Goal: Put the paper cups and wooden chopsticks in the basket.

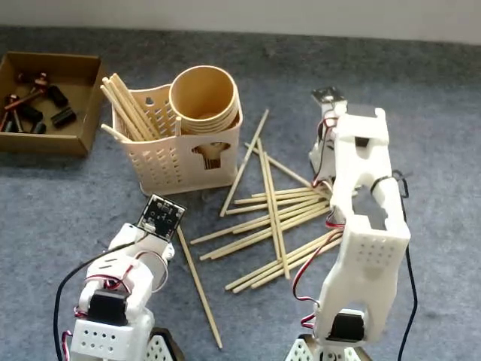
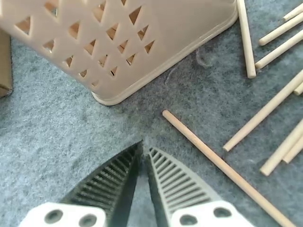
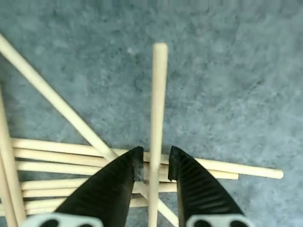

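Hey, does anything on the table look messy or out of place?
Yes. Loose chopsticks lie crisscrossed in a heap on the mat beside the basket, and a single chopstick lies apart from the heap. Nothing looks damaged.

Robotics test bench, probably a hobby lab. Evidence: table under grey carpet point(image 1: 75, 203); white plastic left arm point(image 1: 124, 289) and right arm point(image 1: 368, 226); cardboard box point(image 1: 45, 143) of small black parts point(image 1: 63, 116).
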Controlling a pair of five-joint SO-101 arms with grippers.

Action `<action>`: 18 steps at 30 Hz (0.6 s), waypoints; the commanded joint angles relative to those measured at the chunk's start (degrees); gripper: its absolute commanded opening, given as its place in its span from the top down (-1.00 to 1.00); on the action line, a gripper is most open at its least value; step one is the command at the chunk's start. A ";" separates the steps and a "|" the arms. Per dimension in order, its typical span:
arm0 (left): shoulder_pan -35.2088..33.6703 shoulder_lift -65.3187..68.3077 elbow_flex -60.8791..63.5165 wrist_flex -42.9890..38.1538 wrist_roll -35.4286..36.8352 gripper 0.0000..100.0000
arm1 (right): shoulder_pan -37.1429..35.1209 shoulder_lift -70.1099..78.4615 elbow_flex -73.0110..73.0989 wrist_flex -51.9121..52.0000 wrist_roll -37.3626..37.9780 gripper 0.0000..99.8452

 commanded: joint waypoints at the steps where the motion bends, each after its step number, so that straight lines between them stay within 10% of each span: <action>1: -0.66 -0.57 0.66 -1.23 -0.44 0.97 | -0.66 -0.48 -4.26 -0.66 -1.58 0.78; 18: -0.66 -0.57 0.66 -1.14 -0.44 0.97 | -1.19 -0.22 -5.58 -0.75 -3.69 0.78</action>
